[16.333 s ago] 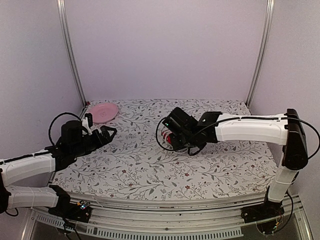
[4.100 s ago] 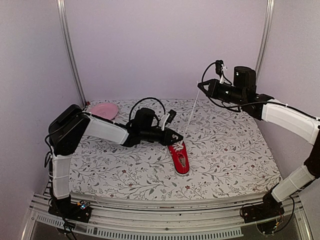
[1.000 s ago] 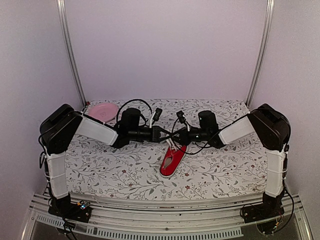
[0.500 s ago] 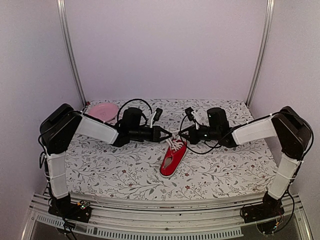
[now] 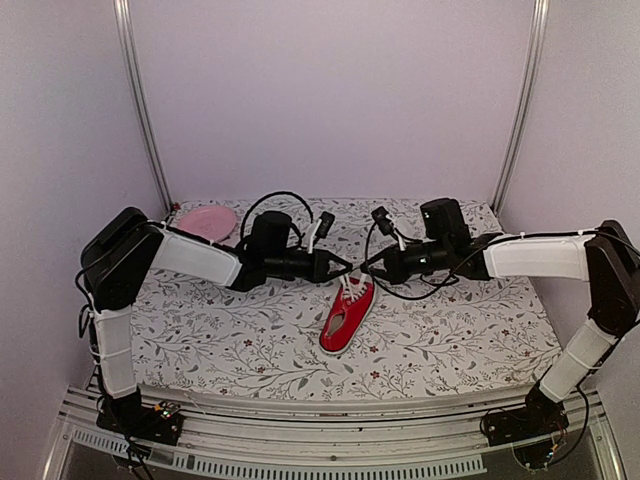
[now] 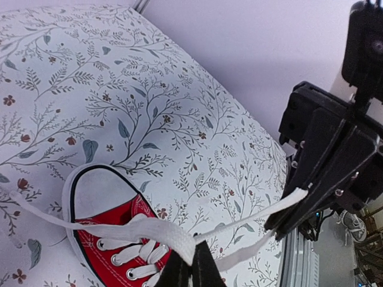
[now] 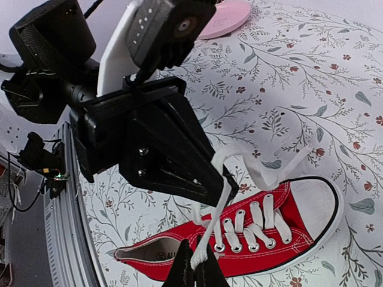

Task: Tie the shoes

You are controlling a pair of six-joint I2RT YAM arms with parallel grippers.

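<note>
- The red sneaker (image 5: 347,313) lies mid-table (image 5: 450,330), toe toward the back wall, just below the two grippers.
- Its white laces (image 6: 157,231) lift off the eyelets, one strand to each gripper, probably so the ends can be crossed into a knot.
- The left gripper (image 5: 340,267) is pressed together, pinching one strand. The right gripper (image 5: 370,265) pinches the other.
- The pink plate (image 5: 205,222) sits back-left, well apart, with nothing seen on it.
</note>
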